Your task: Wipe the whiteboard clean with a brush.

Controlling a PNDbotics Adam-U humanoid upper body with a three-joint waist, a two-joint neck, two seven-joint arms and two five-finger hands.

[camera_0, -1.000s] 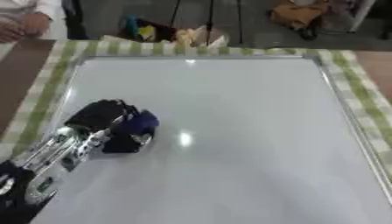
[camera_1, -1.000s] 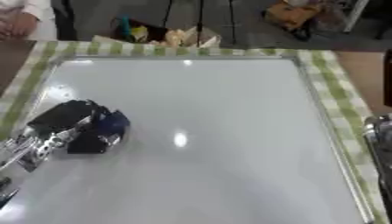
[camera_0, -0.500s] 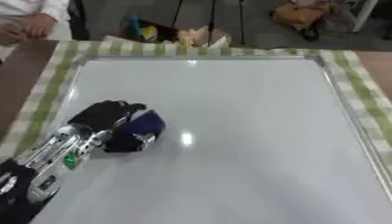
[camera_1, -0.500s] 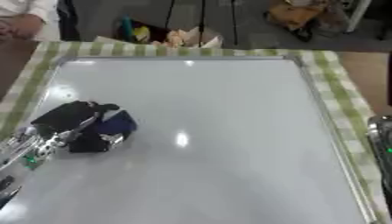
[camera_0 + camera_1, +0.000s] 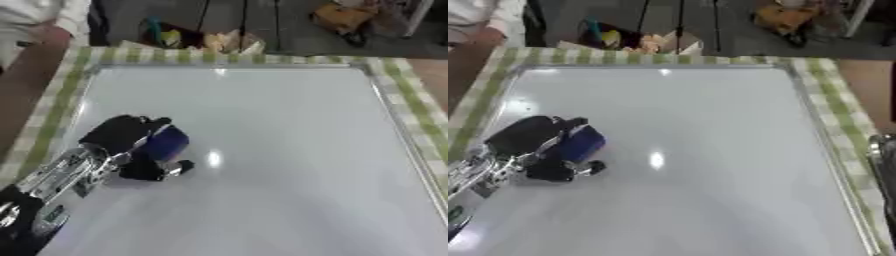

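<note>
A whiteboard [image 5: 289,150] fills most of the frame, lying flat on a surface covered by a green-and-white checked cloth [image 5: 52,115] that shows along the left, top and right edges. The board's face looks blank, with two small glare spots, one near the top edge and one just right of the hand. Beyond the top edge, a dark floor holds blurred yellow and tan items that cannot be made out.

The robot's left arm [image 5: 52,180] comes in from the lower left corner, silver links leading up to a black left hand [image 5: 122,137] at the left-centre of the board. Its fingers are curled round a blue brush [image 5: 166,143], which lies against the board's face under the hand, the blue end pointing toward the upper right. The thumb tip rests on the board just below the brush.

In the right eye view, a sliver of the right arm [image 5: 883,165] shows at the right edge; the right hand itself does not show.
</note>
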